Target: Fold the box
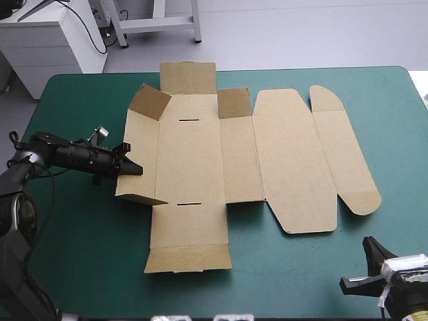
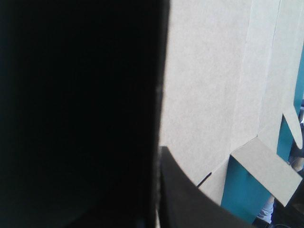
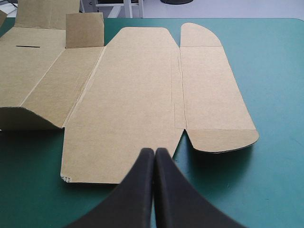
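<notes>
The brown box [image 1: 267, 154] lies spread across the middle of the teal-green table, a cut sheet with most panels flat. Its left wall [image 1: 139, 157] is tilted up, and two small flaps at the far side [image 1: 148, 101] [image 1: 234, 103] stand raised. My left gripper [image 1: 134, 168] reaches in from the left and is shut on that left wall's edge. In the left wrist view the box [image 2: 213, 85] fills the field, with one black finger [image 2: 190, 204] against it. My right gripper [image 3: 155, 151] is shut and empty, just short of the box's near edge [image 3: 128, 95], at the table's near right corner [image 1: 366, 242].
A white drawer cabinet [image 1: 47, 40] stands beyond the table's far left corner. Bare teal-green cover [image 1: 80, 254] lies along the near left side and to the right of the box [image 3: 266, 85].
</notes>
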You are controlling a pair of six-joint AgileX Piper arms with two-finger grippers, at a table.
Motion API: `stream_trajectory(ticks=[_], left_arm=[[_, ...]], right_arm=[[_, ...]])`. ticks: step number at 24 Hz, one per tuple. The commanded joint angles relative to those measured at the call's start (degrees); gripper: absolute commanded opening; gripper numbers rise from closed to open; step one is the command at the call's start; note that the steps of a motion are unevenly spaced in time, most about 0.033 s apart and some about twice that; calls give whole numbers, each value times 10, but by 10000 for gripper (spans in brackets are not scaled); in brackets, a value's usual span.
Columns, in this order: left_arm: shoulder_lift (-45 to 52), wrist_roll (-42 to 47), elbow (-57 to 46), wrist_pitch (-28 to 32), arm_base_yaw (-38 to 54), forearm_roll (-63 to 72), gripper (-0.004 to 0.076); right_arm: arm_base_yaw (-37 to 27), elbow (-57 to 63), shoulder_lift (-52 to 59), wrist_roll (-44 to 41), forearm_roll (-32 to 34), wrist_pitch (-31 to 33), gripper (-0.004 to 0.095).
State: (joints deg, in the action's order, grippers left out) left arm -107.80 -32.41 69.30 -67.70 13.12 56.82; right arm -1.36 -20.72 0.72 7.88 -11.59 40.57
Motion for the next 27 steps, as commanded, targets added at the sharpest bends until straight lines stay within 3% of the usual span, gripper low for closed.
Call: stream_trajectory(ticks=[1, 5, 9, 17, 22, 27], left_arm=[[27, 18, 19, -64, -2, 27, -3], [27, 35, 20, -64, -3, 16, -8], [28, 56, 95, -64, -58, -198, -8], [28, 56, 263, -64, -193, -421, -8], [28, -2, 342, -57, -292, -653, -8], [28, -23, 375, 44, -368, -805, -8]], right_arm=[[1, -19, 13, 2, -3, -40, -20], [1, -19, 13, 2, -3, -40, -20], [1, -19, 13, 2, -3, -40, -20], [1, -19, 13, 2, -3, -40, -20], [1, -19, 13, 2, -3, -40, -20], [1, -19, 13, 2, -3, -40, -20]])
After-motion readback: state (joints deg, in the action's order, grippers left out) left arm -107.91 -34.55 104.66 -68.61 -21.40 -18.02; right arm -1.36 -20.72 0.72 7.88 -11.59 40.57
